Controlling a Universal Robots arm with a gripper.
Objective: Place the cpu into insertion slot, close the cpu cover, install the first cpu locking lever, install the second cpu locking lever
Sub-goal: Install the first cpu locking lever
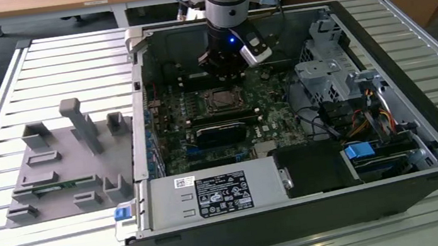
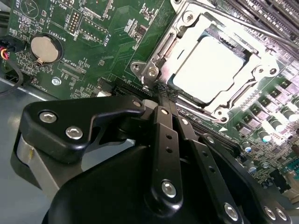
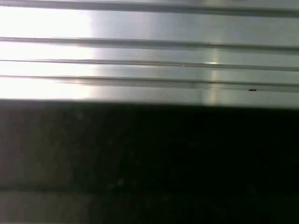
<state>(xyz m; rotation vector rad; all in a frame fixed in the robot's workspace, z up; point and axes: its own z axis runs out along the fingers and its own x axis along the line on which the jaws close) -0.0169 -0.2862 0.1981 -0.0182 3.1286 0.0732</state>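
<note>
cpu (image 2: 212, 69) sits seated under the cpu cover (image 2: 161, 44) (already down). my gripper (image 2: 161, 91) is clenched empty beside it; lever work is in hand, needing a precise hook.

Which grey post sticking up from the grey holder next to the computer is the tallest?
The post nearest the middle of the grey holder is tallest. It rises well above the shorter blocks around it, such as the one beside the computer case.

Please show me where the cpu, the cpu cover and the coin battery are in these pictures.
cpu (image 2: 212, 70), second wrist view, on the middle of its pale metal face.
cpu cover (image 2: 164, 46), second wrist view, on the frame's side bar.
coin battery (image 2: 45, 49), second wrist view, on its round top.
</note>
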